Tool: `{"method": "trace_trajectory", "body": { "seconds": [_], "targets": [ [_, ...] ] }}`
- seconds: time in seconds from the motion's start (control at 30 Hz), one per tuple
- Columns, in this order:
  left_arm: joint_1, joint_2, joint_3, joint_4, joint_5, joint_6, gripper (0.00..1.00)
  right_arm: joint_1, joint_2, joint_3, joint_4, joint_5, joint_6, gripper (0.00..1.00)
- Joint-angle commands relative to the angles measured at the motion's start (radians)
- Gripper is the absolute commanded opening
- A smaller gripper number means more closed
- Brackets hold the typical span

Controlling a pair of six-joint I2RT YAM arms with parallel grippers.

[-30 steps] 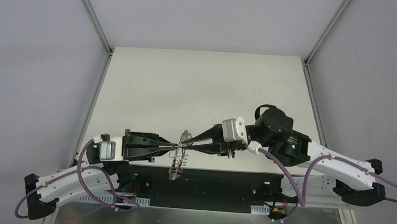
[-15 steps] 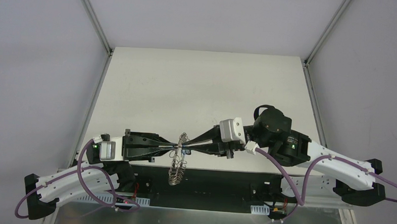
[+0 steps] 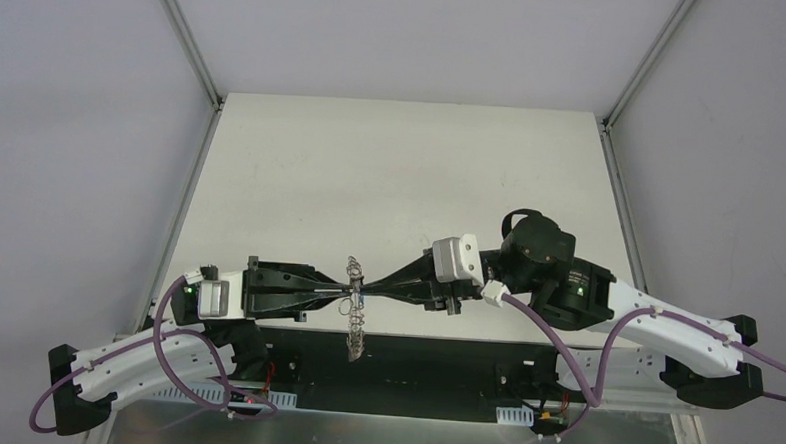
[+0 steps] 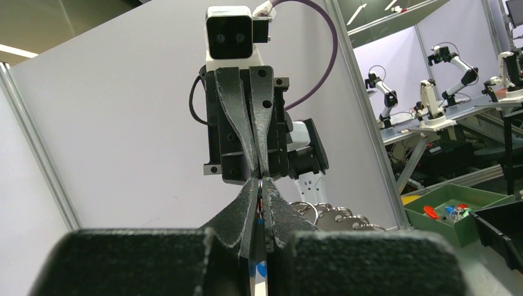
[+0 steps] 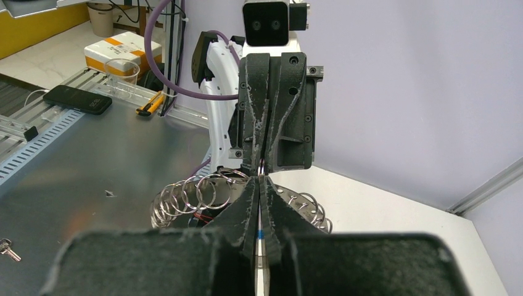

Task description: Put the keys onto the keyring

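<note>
Keyring (image 3: 354,330) between left end effector (image 3: 342,296), right end effector (image 3: 368,294).

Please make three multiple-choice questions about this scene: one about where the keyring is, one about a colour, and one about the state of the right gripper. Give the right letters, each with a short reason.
1. Where is the keyring?
A) lying flat, far from both grippers
B) between the tips of the left gripper and the right gripper
C) hanging from a cable

2. What colour are the looping cables?
A) green
B) orange
C) purple

3. How do the right gripper's jaws stand?
A) wide open
B) shut
C) out of every view

Answers:
1 B: the top view shows it edge-on where the two tips meet.
2 C: the loops are purple in the top view.
3 B: its wrist view shows the fingers pressed together.
</note>
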Motion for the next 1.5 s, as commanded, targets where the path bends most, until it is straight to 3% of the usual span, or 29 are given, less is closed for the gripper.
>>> {"method": "trace_trajectory", "body": {
  "seconds": [0.0,0.6,0.73,0.93,1.47],
  "targets": [
    [-0.006,-0.012,0.018,0.076,-0.019,0.020,0.00,0.006,-0.024,-0.016,0.016,0.004,-0.013,0.00],
    [-0.006,-0.009,0.022,0.074,-0.020,0.023,0.00,0.006,-0.018,-0.063,0.039,0.021,0.010,0.00],
    [-0.006,-0.009,0.025,0.068,-0.018,0.023,0.00,0.007,-0.024,-0.062,0.044,0.029,0.011,0.17],
    [-0.006,-0.009,0.026,0.064,-0.019,0.024,0.00,0.006,-0.039,-0.058,0.047,0.035,0.007,0.28],
    [-0.006,-0.007,0.029,0.060,-0.015,0.021,0.00,0.006,0.014,-0.018,0.058,0.013,0.018,0.27]
  ]
}}
